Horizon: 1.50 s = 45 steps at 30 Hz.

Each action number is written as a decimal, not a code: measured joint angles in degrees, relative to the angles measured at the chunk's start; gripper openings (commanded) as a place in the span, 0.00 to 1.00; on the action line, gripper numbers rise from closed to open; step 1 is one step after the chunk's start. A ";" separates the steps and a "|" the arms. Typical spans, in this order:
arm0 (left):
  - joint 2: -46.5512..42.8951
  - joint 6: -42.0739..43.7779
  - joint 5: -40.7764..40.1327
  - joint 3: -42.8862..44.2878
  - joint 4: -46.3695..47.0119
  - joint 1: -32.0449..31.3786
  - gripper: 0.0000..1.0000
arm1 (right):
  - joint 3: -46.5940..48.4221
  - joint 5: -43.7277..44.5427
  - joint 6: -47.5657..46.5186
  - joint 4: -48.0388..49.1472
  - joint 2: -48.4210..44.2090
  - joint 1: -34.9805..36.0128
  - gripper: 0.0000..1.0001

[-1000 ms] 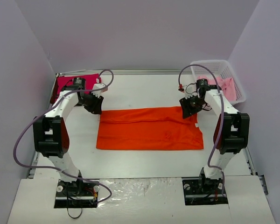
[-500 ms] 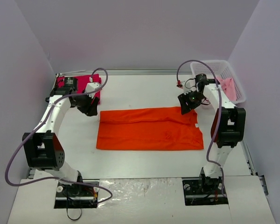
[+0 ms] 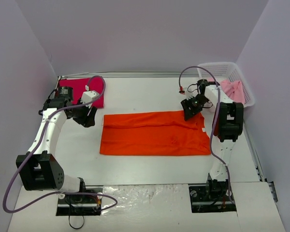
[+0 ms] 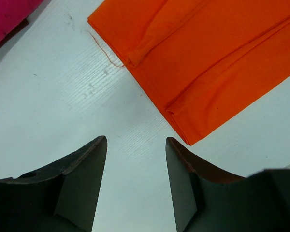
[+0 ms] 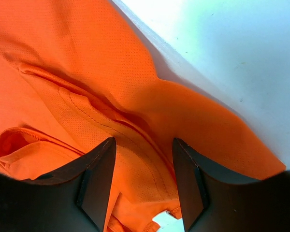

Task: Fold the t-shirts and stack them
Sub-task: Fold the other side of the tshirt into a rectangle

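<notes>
The bright orange t-shirt [image 3: 154, 133] lies folded into a long rectangle in the middle of the table. My left gripper [image 3: 88, 117] is open and empty over bare table just left of the shirt's far left corner [image 4: 203, 72]. My right gripper [image 3: 189, 109] is open and hovers close over the shirt's far right corner [image 5: 135, 121], jaws either side of the cloth folds, not gripping. The magenta-red t-shirt [image 3: 79, 92] lies folded at the far left; it also shows in the left wrist view [image 4: 7, 19]. The pale pink t-shirt [image 3: 230, 90] sits in the basket.
A white lattice basket [image 3: 216, 69] stands at the far right corner. Purple walls close in the table on three sides. A loose orange thread [image 4: 104, 53] lies by the shirt's corner. A white label [image 3: 202, 129] sticks out at the shirt's right edge.
Both arms have moved: the left gripper moved left and nearer, off the orange shirt's corner; the right gripper moved slightly left and farther. The shirt has not moved.
</notes>
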 measured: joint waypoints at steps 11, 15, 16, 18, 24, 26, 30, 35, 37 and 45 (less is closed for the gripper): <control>-0.39 -0.85 0.00 -2.34 0.66 0.00 0.51 | -0.24 -2.23 -2.01 -1.07 0.22 0.33 0.46; -0.59 -1.25 0.00 -2.69 0.66 0.00 0.51 | -1.14 -3.19 -2.75 -1.31 0.22 0.76 0.45; -0.68 -1.33 0.02 -2.69 0.66 0.00 0.51 | -1.44 -3.34 -2.82 -1.44 0.22 0.92 0.45; -1.01 -1.51 0.00 -2.75 0.76 0.00 0.51 | -2.03 -3.69 -3.04 -1.62 0.22 1.33 0.45; -1.73 -1.84 0.07 -3.52 1.03 0.00 0.51 | -4.72 -4.74 -3.96 -1.86 -1.07 2.29 0.45; -1.75 -1.92 0.17 -3.54 1.22 0.00 0.51 | -6.03 -4.96 -4.13 -2.03 -1.95 2.45 0.45; -1.75 -2.12 0.52 -3.54 1.46 0.00 0.51 | -8.94 -5.05 -4.52 -2.54 -4.20 2.75 0.45; -1.86 -2.43 1.27 -3.82 2.03 0.00 0.51 | -13.66 -5.11 -5.90 -3.13 -9.18 2.91 0.45; -2.08 -2.58 1.49 -4.31 2.38 0.00 0.51 | -15.45 -5.14 -6.69 -3.78 -11.56 3.08 0.46; -3.17 -3.15 1.99 -4.94 3.08 0.00 0.51 | -20.26 -5.92 -10.54 -7.98 -16.61 6.29 0.46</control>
